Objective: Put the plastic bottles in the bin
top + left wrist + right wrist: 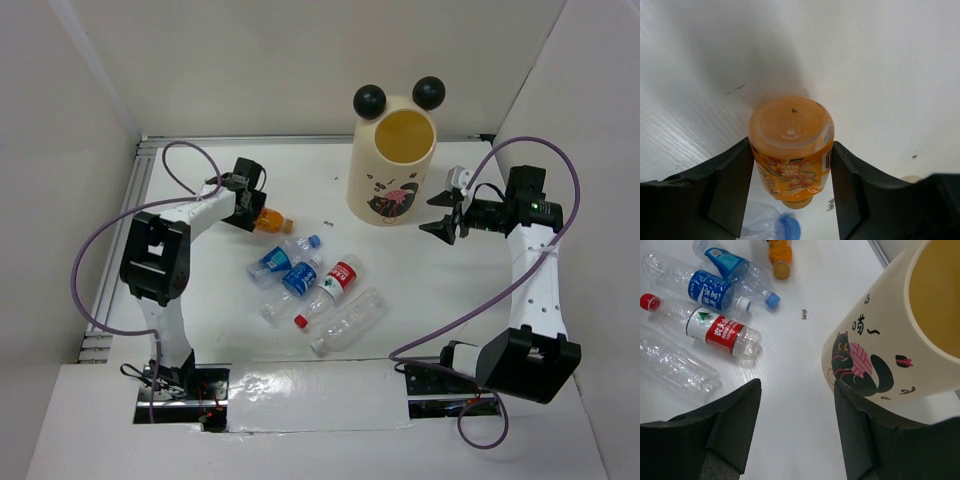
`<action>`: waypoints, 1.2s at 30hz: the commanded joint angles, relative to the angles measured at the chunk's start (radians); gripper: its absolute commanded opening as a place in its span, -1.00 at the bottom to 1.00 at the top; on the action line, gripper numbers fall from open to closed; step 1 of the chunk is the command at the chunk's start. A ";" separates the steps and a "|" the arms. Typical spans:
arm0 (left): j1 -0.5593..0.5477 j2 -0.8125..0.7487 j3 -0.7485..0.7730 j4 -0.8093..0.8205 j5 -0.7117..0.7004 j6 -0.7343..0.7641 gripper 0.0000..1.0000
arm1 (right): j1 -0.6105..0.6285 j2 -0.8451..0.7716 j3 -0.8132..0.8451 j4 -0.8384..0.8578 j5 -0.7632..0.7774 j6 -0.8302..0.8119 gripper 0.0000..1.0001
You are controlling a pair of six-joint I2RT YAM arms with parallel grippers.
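Observation:
The orange bottle (272,221) lies on its side on the white table; in the left wrist view its base (790,125) faces the camera. My left gripper (248,210) (791,150) has both fingers pressed against its sides. Several mostly clear bottles lie in a cluster mid-table: two blue-labelled (272,263) (300,277), one red-labelled (335,285) (715,330), one plain clear (348,322). The cream bin (393,165) (900,330) with black ball ears stands upright at the back. My right gripper (440,222) (797,390) is open and empty in the air to the right of the bin.
White walls enclose the table on the left, back and right. An aluminium rail (140,190) runs along the left and back edges. Purple cables (100,240) loop beside both arms. A small dark mark (803,314) sits on the table between the bottles and the bin.

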 commanded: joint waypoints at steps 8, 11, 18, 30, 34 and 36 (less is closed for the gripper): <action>-0.045 -0.223 -0.072 0.205 0.155 0.468 -1.00 | -0.025 -0.048 -0.060 0.077 0.012 0.083 0.15; -0.125 -0.310 0.003 0.399 0.218 0.648 -1.00 | -0.034 -0.048 -0.083 0.151 0.067 0.159 -0.15; -0.319 -0.245 0.364 0.579 0.374 1.046 -1.00 | -0.034 -0.057 -0.170 0.188 0.138 0.176 -0.33; -0.632 0.040 0.515 1.292 0.001 1.647 -1.00 | -0.034 -0.068 -0.239 0.197 0.192 0.124 -0.33; -0.688 0.294 0.829 1.415 -0.145 1.985 -0.97 | -0.023 -0.068 -0.239 0.206 0.203 0.124 -0.33; -0.688 0.352 0.897 1.400 -0.156 2.004 -0.97 | -0.013 -0.068 -0.239 0.206 0.213 0.124 -0.33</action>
